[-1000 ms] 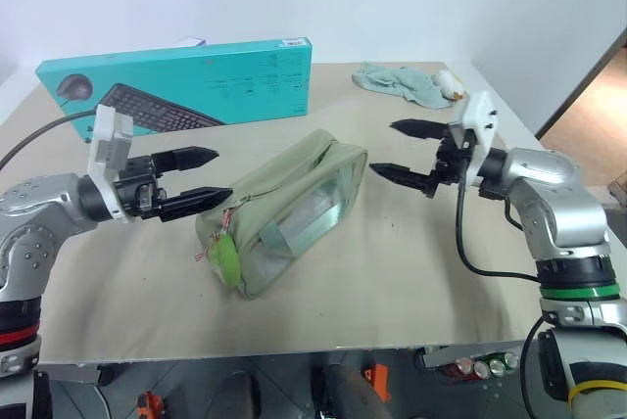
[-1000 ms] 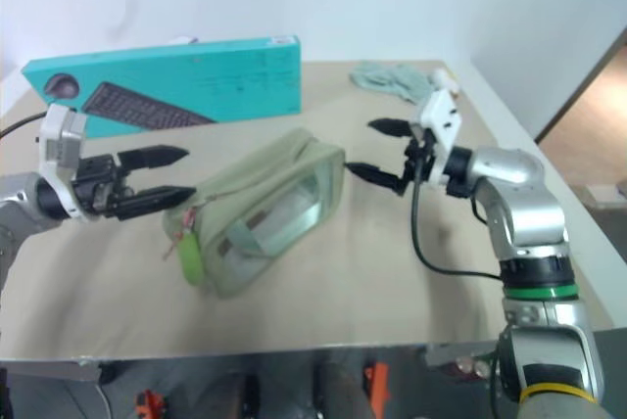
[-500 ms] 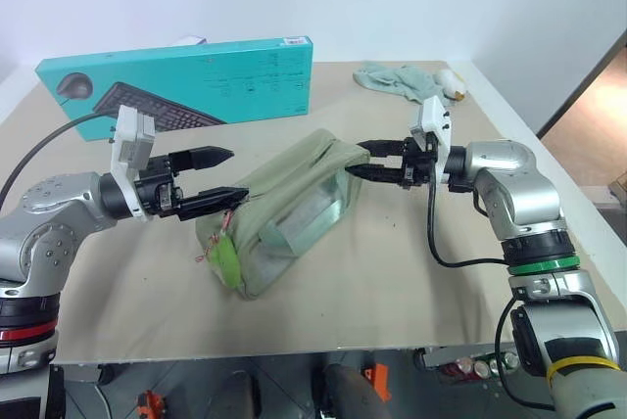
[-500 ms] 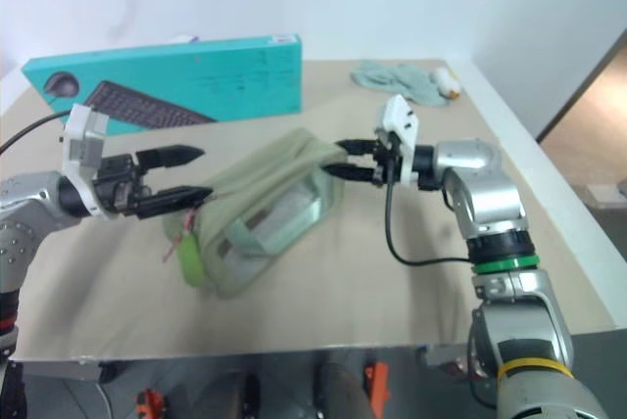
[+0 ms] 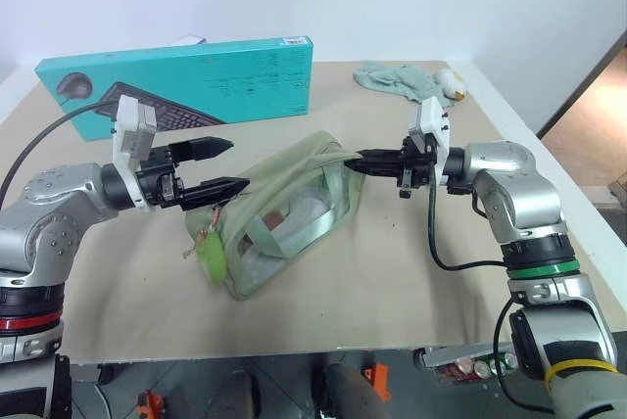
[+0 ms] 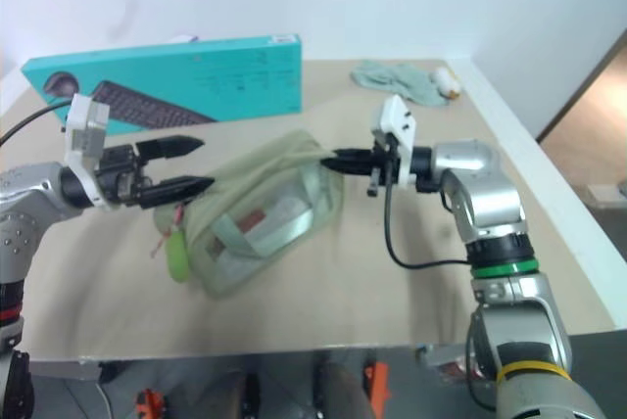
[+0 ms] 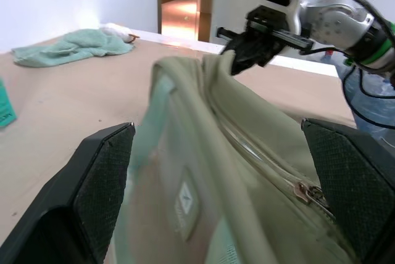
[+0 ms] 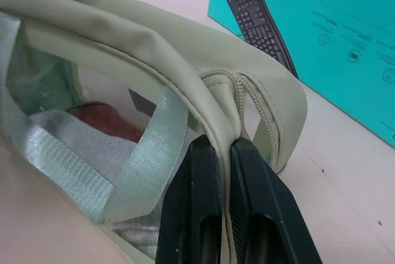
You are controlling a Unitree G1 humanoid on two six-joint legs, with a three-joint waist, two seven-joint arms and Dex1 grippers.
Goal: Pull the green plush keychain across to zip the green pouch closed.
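Our right pincer [image 5: 364, 162] pinches the green pouch [image 5: 284, 218] end to steady it while our left pincer [image 5: 220, 164], spread, nears the green plush keychain [image 5: 209, 254].

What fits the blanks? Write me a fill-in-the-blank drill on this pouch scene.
1. The right gripper is shut on the end of the green ____.
2. The left gripper stands ____.
3. The green plush keychain hangs at the pouch end nearer the ____ gripper.
4. The box pictures a ____.

Answers: pouch; open; left; keyboard
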